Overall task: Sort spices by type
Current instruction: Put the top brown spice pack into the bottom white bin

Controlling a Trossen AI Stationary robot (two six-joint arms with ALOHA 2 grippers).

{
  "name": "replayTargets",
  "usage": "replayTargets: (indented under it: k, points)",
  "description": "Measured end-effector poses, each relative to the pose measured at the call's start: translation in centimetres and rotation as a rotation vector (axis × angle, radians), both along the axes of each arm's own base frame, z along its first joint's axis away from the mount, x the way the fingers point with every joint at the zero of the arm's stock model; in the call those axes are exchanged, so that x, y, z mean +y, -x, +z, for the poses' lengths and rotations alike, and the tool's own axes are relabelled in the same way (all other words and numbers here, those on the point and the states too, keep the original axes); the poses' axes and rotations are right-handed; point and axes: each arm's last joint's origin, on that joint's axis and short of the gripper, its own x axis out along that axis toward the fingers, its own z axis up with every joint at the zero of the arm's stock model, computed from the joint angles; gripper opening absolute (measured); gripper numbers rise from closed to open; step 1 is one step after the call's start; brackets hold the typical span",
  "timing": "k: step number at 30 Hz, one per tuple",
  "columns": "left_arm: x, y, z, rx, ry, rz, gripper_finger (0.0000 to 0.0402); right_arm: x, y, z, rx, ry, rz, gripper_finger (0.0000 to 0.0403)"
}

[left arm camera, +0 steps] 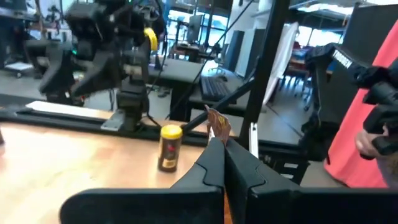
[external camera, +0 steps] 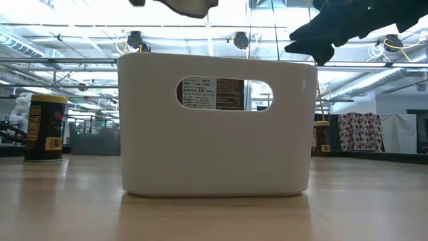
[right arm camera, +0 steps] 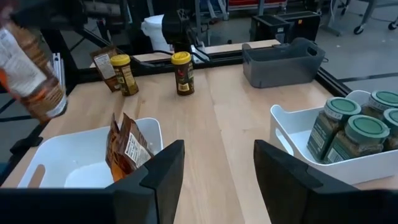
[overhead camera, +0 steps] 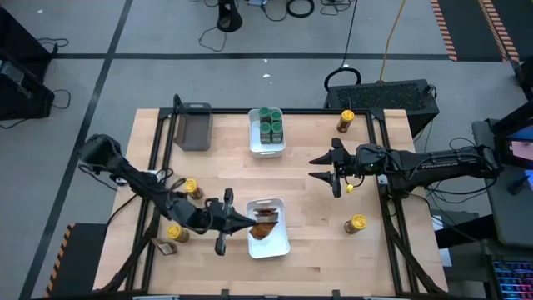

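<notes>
My left gripper (overhead camera: 246, 219) is shut on a small brown-orange packet (right arm camera: 32, 65) at the left end of the near white bin (overhead camera: 279, 246). That bin has brown packets (right arm camera: 127, 146) leaning inside it. The far white bin (overhead camera: 255, 143) holds several green-lidded jars (overhead camera: 269, 125). Yellow-lidded jars stand loose: two at the near left (overhead camera: 191, 187) (overhead camera: 173, 233), one at the far right (overhead camera: 346, 121) and one at the near right (overhead camera: 356, 223). Another packet (overhead camera: 166, 247) lies by the near-left jar. My right gripper (overhead camera: 315, 167) hovers open and empty at mid-table. My left gripper pinches the packet between its two shut fingers, and a brown corner (left arm camera: 217, 124) sticks out past the fingertips. The fingers lie level and come from the table's left. The packet is lifted clear over the near bin's left end; the fingers hide the rest of the contact.
A dark grey tray (overhead camera: 193, 125) sits at the far left of the table. Black frame rails run along the left (overhead camera: 158, 183) and right (overhead camera: 387, 208) sides. Bare wood lies between the two bins. A person in red (left arm camera: 367, 137) stands beyond the table's right edge.
</notes>
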Motion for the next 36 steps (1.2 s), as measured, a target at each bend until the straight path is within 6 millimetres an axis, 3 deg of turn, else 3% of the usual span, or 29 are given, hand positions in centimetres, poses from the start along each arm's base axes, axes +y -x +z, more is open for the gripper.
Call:
replayTargets:
  k: [16, 24, 36]
  points:
    - [0.5, -3.1, -8.4, 0.094, 0.072, 0.086, 0.0000, 0.0, -0.2, -0.3, 0.016, -0.011, -0.003, 0.0173]
    - [0.3, -3.5, -10.4, 0.123, 0.067, 0.098, 0.0000, 0.0, -0.9, -0.9, 0.049, 0.002, 0.000, 0.0173]
    - [0.3, -3.5, -11.4, 0.198, 0.035, 0.107, 0.0002, -0.1, -1.5, -1.4, 0.069, 0.004, 0.000, 0.0173]
